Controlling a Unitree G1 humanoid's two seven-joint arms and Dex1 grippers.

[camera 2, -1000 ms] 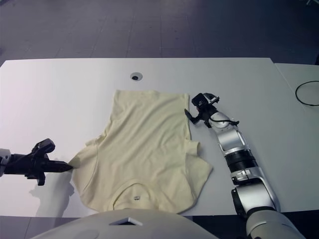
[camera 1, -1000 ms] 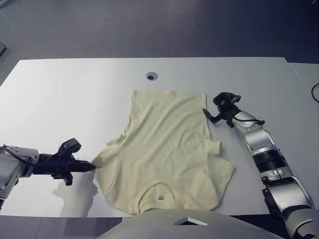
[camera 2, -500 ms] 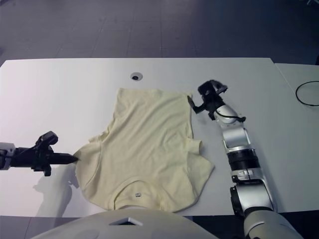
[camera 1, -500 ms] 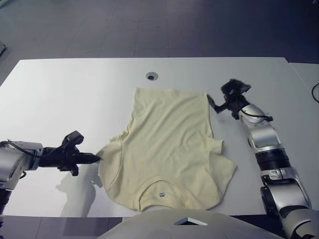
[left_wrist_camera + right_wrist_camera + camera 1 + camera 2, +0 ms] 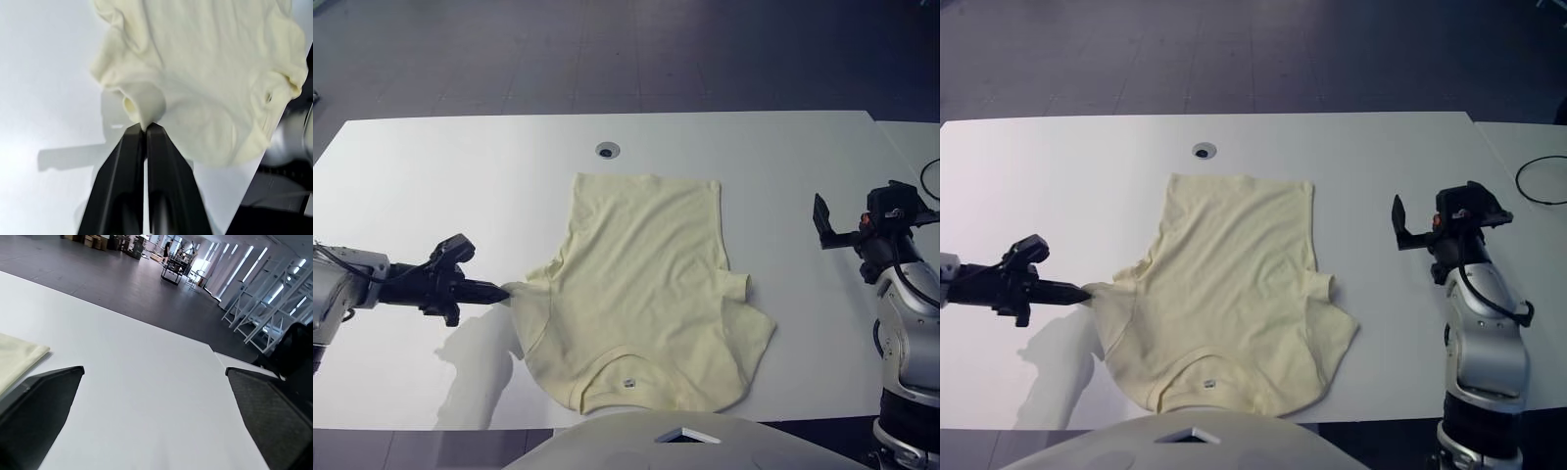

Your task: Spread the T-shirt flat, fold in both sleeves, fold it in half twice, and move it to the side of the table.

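Note:
A pale yellow T-shirt lies on the white table, collar at the near edge and hem on the far side. Its body is mostly flat. The right sleeve is bunched against the body. My left gripper is shut on the tip of the left sleeve, holding it out to the left just above the table. My right gripper hangs open over the table's right side, well clear of the shirt, jaws wide apart in the right wrist view.
A round cable hole sits in the table beyond the hem. A black cable loop lies on the neighbouring table at the right. Bare tabletop lies to the left, right and far side of the shirt.
My right gripper has left the shirt's far right hem corner and swung out to the right, open. The left gripper kept the sleeve and shifted slightly farther from me.

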